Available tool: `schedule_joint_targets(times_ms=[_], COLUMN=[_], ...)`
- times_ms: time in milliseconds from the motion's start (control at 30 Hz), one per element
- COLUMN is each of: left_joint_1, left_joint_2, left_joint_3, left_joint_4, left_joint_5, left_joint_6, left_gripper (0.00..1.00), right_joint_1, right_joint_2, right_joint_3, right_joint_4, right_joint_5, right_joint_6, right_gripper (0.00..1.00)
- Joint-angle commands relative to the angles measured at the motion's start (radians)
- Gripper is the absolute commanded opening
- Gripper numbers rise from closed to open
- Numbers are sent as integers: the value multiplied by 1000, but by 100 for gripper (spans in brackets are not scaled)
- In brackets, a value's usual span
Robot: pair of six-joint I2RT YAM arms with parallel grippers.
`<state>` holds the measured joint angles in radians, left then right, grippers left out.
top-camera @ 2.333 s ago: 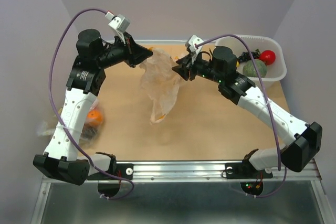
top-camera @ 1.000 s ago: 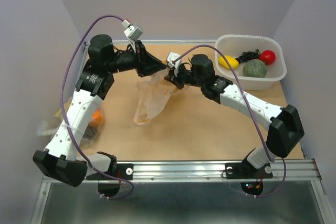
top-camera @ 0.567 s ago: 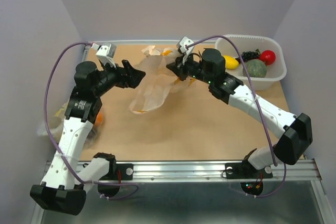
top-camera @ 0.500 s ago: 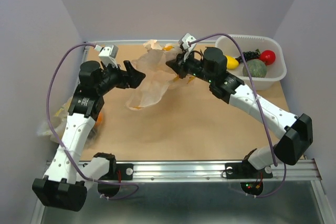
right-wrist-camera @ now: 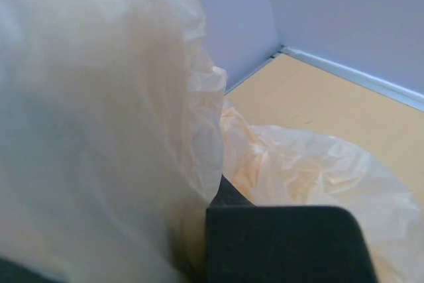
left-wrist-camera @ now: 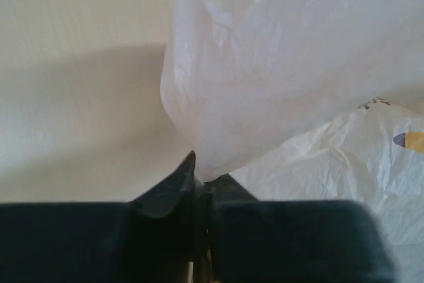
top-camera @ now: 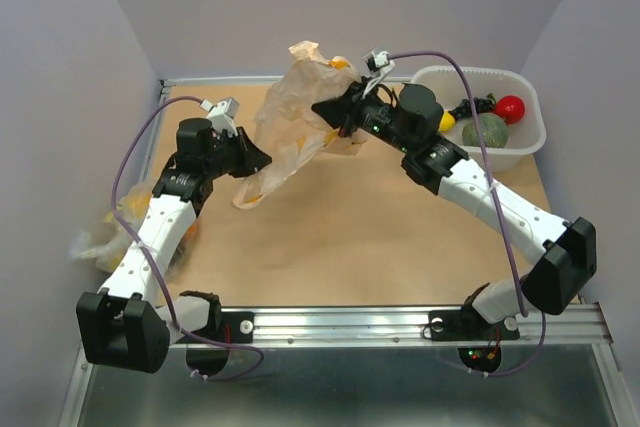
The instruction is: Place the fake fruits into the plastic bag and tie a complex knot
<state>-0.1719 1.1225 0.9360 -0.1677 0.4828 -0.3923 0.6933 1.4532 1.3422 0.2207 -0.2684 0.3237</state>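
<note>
**Both arms pinch the plastic bag over the worktop**

The left fingers (left-wrist-camera: 187, 182) are pressed together, with a thin fold of the plastic bag (top-camera: 290, 117) nipped between their tips. In the left wrist view the white film balloons up and away from that pinch.

The right fingers (right-wrist-camera: 228, 198) are also closed on the bag. The right wrist view shows little more than one dark fingertip, because the cream film drapes over the rest (it fills most of that picture).

From above, the right fingers hold the bag high near the back of the worktop (top-camera: 380, 237). The bag slopes from there down and to the left, with a crumpled peak rising above the right fingers' grip. The left fingers grip the bag's lower left side. The bag's bottom corner hangs just past them, and whether it touches the surface cannot be told. A few orange-yellow prints show through the film. Whether any fruit is inside cannot be made out.

The fake fruits (top-camera: 485, 130) lie in the white tub (top-camera: 532, 97) at the back right corner, well apart from the bag: one yellow, one red, one round and green, and a dark bunch. A second bag (top-camera: 100, 242) lies crumpled at the left edge, partly under the left arm.
</note>
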Motion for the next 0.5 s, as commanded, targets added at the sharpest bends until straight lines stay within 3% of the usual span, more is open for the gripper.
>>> schedule_joint_targets(times_ms=[0,67,167,267,333,367,400,433,467], left_joint_1=[29,61,66,66,64,63,60,57,51], left_joint_2=[-18,-29,-53,-38,-15,-4,6,22,31], left_joint_3=[62,128,187,251,299,311,322,330,334], left_joint_4=[-60,-212,-330,-460,-524,-553,-562,-567,-575], left_joint_5=[60,72,42,30,34,37,37,40,45], left_joint_6=[91,174,308,420,473,481,487,503,513], left_gripper=[0,0,0,0,0,0,0,0,0], right_joint_1=[-70,-87,-158,-198,-198,-198,-198,-198,-196], right_joint_2=[-40,-47,-28,3,12,9,3,1,1], right_joint_3=[-2,-67,-179,-248,-265,-281,-284,-285,-282], right_joint_4=[62,55,31,-29,-55,-64,-67,-67,-69], right_joint_5=[261,489,589,586,446,381,310,155,103], right_joint_6=[20,-66,-129,-126,-101,-85,-54,-45,-46], right_gripper=[0,1,0,0,1,8,30,46,62])
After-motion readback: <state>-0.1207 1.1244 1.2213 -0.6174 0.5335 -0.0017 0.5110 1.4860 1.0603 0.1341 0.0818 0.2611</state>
